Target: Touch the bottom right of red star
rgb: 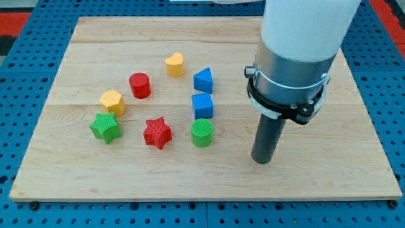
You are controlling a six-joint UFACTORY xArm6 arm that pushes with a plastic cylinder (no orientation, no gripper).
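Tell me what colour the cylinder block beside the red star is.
Green: the ribbed green cylinder block sits just right of the red star block, clearest in the camera view.

Pale smooth wood board (95,171), ribbed matt plastic red star (157,133), matt dark rod w/ tip (261,161).

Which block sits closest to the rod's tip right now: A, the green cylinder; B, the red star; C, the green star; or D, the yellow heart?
A: my tip stands to the view's right of the green cylinder, apart from it; the red star lies farther left.
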